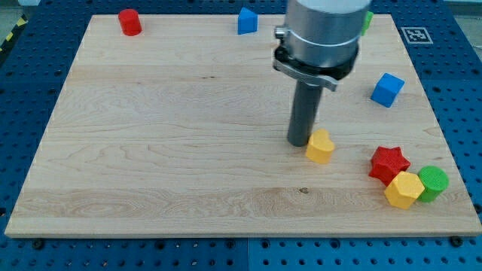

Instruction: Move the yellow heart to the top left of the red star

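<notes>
The yellow heart (321,146) lies right of the board's middle. The red star (388,163) lies toward the view's lower right, to the right of the heart and a little lower. My tip (300,142) stands on the board just left of the yellow heart, touching or almost touching its left side. The arm's grey body rises above the tip to the view's top.
A yellow hexagon block (404,189) and a green cylinder (432,183) sit against the red star's lower right. A blue cube (387,89) lies at the right. A red cylinder (129,22), a blue block (247,20) and a partly hidden green block (367,20) lie along the top edge.
</notes>
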{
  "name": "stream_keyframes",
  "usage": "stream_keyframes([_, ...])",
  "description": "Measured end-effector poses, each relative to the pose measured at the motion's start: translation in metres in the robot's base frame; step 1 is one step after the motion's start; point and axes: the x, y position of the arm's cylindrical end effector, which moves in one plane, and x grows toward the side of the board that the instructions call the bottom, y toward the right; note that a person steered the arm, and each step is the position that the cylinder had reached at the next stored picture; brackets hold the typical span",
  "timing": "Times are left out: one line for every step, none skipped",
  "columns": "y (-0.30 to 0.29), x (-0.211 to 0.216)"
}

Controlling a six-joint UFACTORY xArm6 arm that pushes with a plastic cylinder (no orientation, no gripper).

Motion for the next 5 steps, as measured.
stream_keyframes([0.026, 0.007])
stream_keyframes([0.056, 0.012])
stream_keyframes([0.083, 0.013])
stream_keyframes([0.098, 0.013])
stream_keyframes([0.105, 0.013])
